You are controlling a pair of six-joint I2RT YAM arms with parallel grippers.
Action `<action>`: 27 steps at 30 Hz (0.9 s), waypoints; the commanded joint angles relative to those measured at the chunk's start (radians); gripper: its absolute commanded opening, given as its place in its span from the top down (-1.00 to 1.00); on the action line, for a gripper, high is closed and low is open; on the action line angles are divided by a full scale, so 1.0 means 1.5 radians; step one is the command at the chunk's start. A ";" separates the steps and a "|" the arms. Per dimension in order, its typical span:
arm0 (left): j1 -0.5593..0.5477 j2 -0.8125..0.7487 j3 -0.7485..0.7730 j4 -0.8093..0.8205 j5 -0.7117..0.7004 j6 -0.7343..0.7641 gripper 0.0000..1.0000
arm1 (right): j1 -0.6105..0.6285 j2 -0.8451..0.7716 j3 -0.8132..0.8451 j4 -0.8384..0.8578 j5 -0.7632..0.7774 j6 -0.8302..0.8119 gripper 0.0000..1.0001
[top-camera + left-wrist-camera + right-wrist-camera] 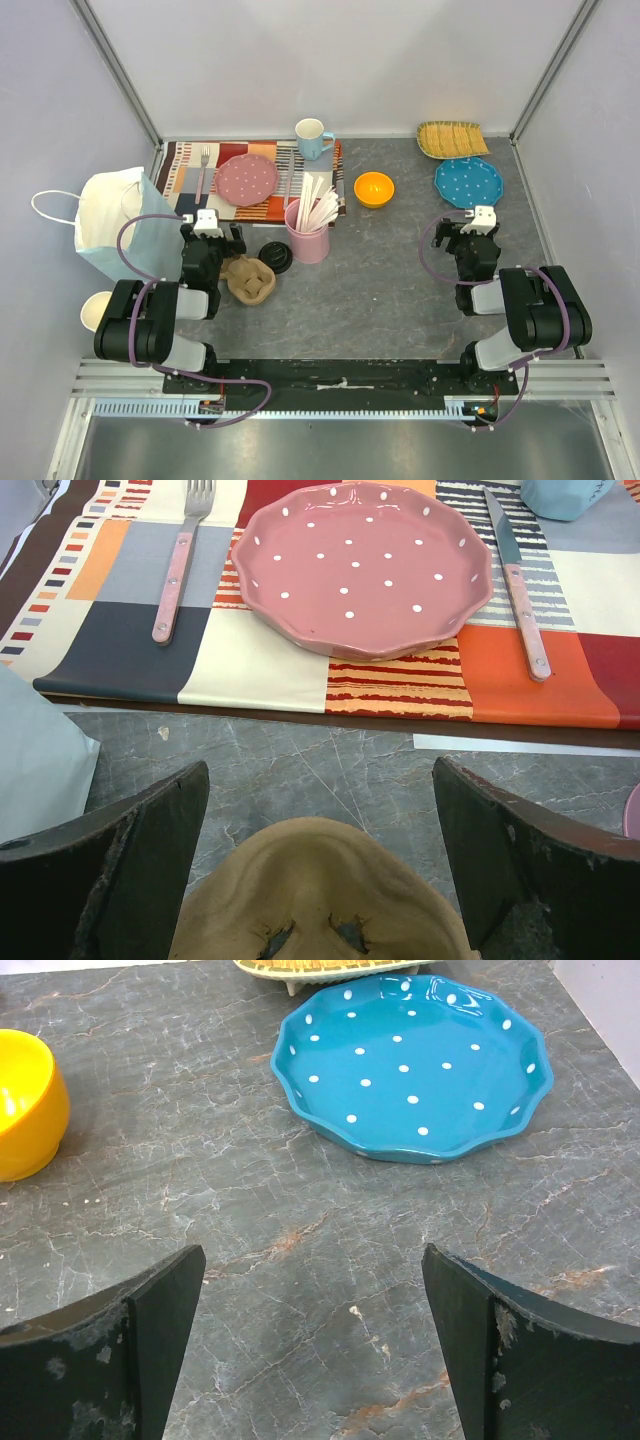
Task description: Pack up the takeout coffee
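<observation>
Left claw (318, 765) and right claw (312, 1250) gape empty; reaching the takeout coffee (275, 255) may topple the pink stick cup (308, 238) beside it.

Left arm (135, 322) partly hides the paper cup (90, 309).

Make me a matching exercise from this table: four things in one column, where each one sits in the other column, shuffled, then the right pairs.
Things:
1. pink plate
2. blue plate
3. orange bowl
4. black lid

Places:
A. on bare table, beside the pink cup of sticks
B. on the striped placemat, between fork and knife
C. just ahead of the right gripper, near the woven tray
D. on bare table, between the placemat and the blue plate

Pairs: 1-B, 2-C, 3-D, 4-A
</observation>
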 commanded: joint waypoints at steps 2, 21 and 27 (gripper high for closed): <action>0.000 0.001 0.005 0.035 0.001 0.006 -0.99 | -0.001 -0.001 0.002 0.019 0.001 0.001 -0.96; 0.000 -0.171 0.031 -0.154 0.281 0.115 -0.99 | -0.001 -0.201 0.061 -0.172 -0.024 0.024 -0.96; 0.000 -0.292 0.115 -0.334 0.307 0.144 -0.99 | -0.001 -0.269 0.120 -0.276 -0.066 0.025 -0.96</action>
